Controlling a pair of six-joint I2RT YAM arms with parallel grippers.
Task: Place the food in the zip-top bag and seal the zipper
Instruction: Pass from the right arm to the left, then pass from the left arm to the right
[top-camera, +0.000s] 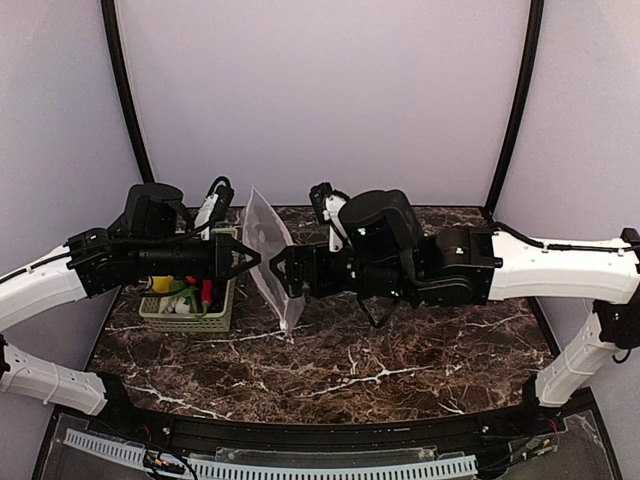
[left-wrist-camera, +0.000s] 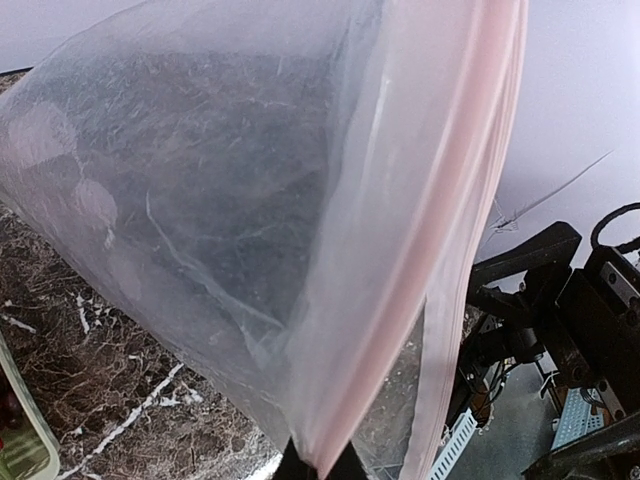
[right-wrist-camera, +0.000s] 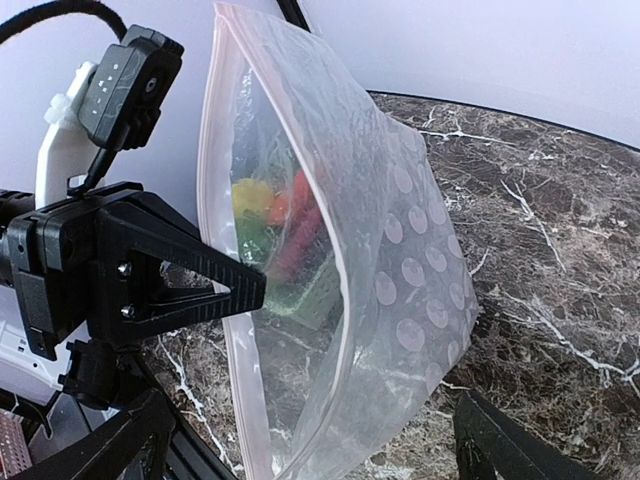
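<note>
Your left gripper (top-camera: 251, 262) clenches the clear, white-dotted plastic bag (top-camera: 262, 235) by its pinkish zipper strip (left-wrist-camera: 420, 230); your right gripper (top-camera: 283, 272) gapes released just right of it.

zip-top bag (right-wrist-camera: 400, 260) of clear glossy plastic, table (top-camera: 400, 360) of polished marble-patterned stone.

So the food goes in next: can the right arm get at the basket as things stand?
Probably not straight on. The bag, pinched upright by the left hand, stands between the open right hand and the basket, and the left arm lies over it.
</note>
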